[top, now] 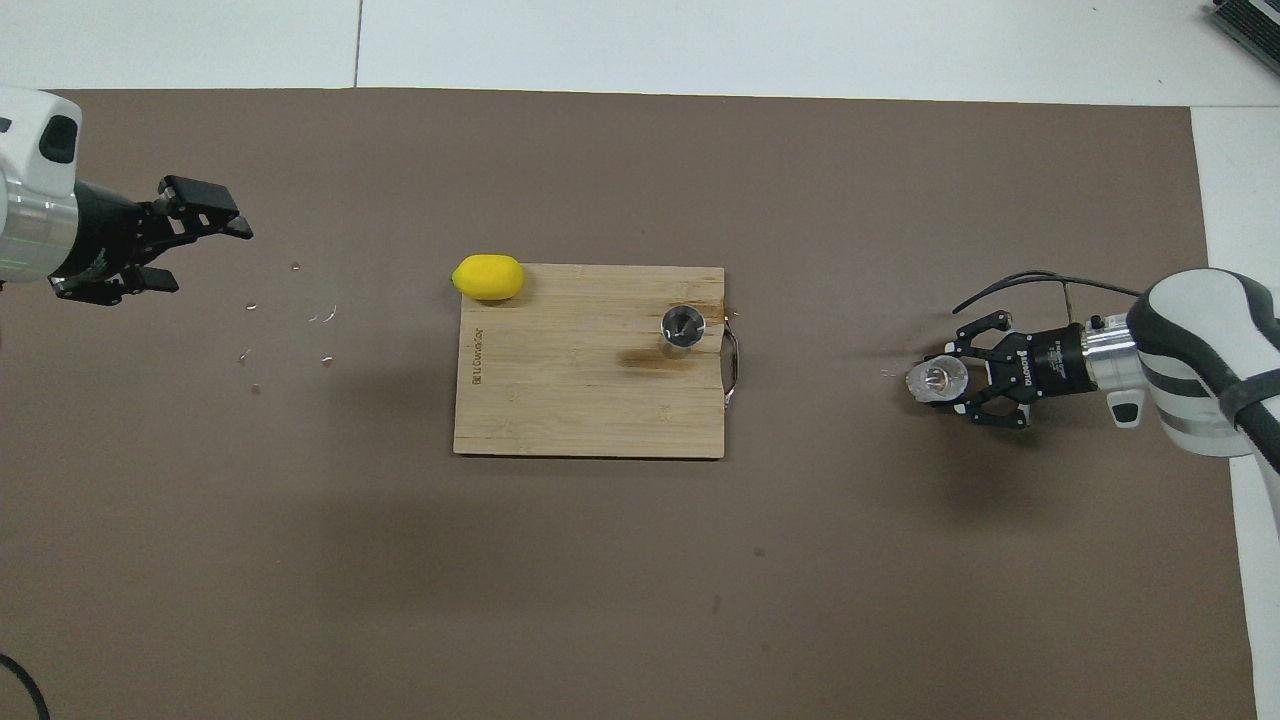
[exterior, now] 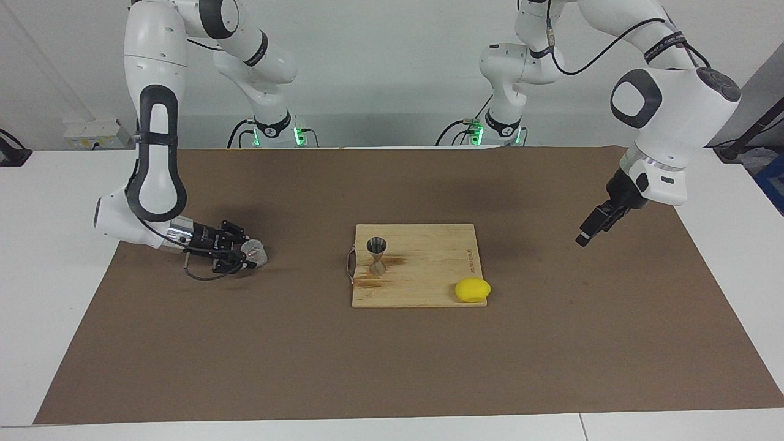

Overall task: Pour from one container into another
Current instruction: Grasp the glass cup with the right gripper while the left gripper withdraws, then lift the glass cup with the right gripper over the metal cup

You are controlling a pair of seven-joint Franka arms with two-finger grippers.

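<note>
We log the right gripper (exterior: pixel 254 256) low over the brown mat (exterior: pixel 392 367), toward the right arm's end of the table, its arm lying nearly level w/ the wrist pointing at the board. Its fingertips are pressed in on the clear cup (exterior: pixel 256 252); in the overhead view the cup (top: pixel 937 381) sits at the very tip of the gripper (top: pixel 950 383), mouth facing up at the camera, so we read it as upright w/ its axis vertical, base at or just off the mat; we can't tell which. The steel jigger (exterior: pixel 376 255) stands upright on the wooden cutting board (exterior: pixel 429 263), at the board's edge nearest the right arm, just inside the metal handle (top: pixel 733 360). Key relation: jigger lies straight ahead along the line of the right arm's reach, roughly level w/ the cup across the table, mat only in between, well apart. Right arm is clearly the nearer one. Left gripper (exterior: pixel 589 231) hangs in the air over the mat at the left arm's end, fingers spread, holding nothing, moving. Yellow lemon-like lump (exterior: pixel 472 290) rests at a board corner, on the side toward the left arm, off the path. Our judgement: next comes lift and carry toward the jigger, then tip the cup mouth over the jigger's top cone; the small opening means little margin sideways.
</note>
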